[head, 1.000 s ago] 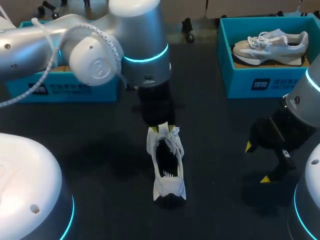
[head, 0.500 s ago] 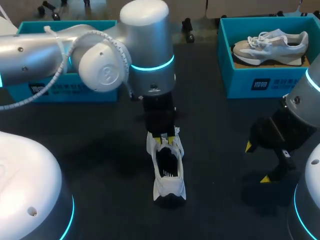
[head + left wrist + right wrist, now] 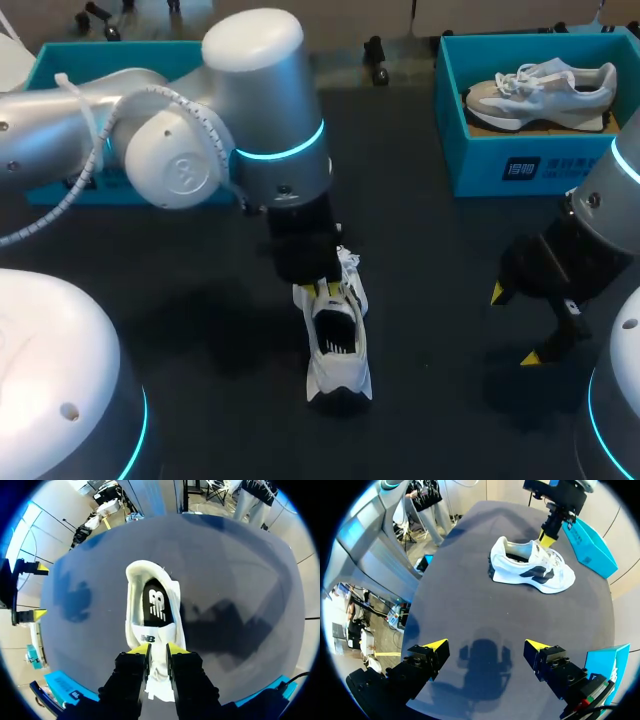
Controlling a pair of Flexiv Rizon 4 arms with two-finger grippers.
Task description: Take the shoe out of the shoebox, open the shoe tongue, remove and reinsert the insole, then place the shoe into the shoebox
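Sliding from the laces toward the near edge, the left tool [image 3: 157, 650] now pinches the tongue [image 3: 148, 638] of the shoe [image 3: 340, 372], which stands mid-tabletop with its insole [image 3: 157, 602] in place, so tongue-opening looks underway. Its wrist points straight down; the right tool [image 3: 487, 647] hangs spread near the right edge.

Silver left arm [image 3: 60, 110]; cyan light ring [image 3: 285, 150]; white cable [image 3: 96, 130]

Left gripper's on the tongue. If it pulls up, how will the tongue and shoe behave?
The tongue is thin fabric pinched in the left gripper, so it will probably fold rather than resist. The shoe looks light and is held by nothing else, so it may lift or drag. It stands level on the table, so tipping seems unlikely.
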